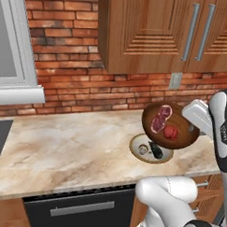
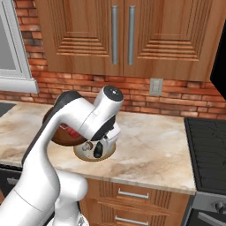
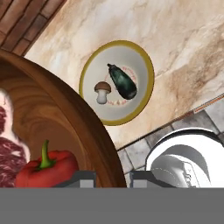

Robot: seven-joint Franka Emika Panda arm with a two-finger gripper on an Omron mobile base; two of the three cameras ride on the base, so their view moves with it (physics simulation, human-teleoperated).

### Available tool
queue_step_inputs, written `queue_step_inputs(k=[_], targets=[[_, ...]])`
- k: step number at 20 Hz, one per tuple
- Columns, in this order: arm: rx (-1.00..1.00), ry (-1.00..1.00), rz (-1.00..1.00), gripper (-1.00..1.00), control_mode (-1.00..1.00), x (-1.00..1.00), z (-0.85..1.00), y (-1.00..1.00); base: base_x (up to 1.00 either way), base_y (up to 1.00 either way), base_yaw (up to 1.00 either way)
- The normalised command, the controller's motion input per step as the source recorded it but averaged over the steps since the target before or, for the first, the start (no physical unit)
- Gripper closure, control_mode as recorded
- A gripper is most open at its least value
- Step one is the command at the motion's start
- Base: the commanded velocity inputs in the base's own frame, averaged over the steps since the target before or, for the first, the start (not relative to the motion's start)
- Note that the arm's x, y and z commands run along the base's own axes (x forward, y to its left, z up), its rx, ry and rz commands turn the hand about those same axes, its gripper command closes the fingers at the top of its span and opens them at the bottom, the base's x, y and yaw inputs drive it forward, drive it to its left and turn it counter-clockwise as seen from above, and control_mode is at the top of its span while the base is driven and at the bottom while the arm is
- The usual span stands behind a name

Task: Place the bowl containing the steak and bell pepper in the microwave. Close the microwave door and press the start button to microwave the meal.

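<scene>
Bowl (image 1: 180,132) tilted twd camera (rim pinched)

Bowl (image 1: 180,132) raised above the tabletop (image 1: 72,146), tilted, gripped at its rim by the fingers (image 3: 85,178). Steak (image 1: 161,118) and bell pepper (image 1: 170,132) inside, side by side, the pepper nearer the gripped rim. Dish (image 1: 148,152) flat on the tabletop near the front edge, partly under the bowl. Mushroom (image 3: 102,91) and eggplant (image 3: 122,81) on the dish, side by side.
</scene>
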Motion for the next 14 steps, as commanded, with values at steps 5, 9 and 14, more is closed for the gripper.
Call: queue_step_inputs(k=[5,9,14], targets=[[0.00,0.00,0.00,1.00,1.00,-0.04,0.00,0.00,0.00,0.00,0.00],[0.00,0.00,0.00,1.00,1.00,0.00,0.00,0.00,-0.16,0.00,0.00],[0.00,0.00,0.00,1.00,1.00,0.00,0.00,0.00,-0.57,0.00,-0.03]])
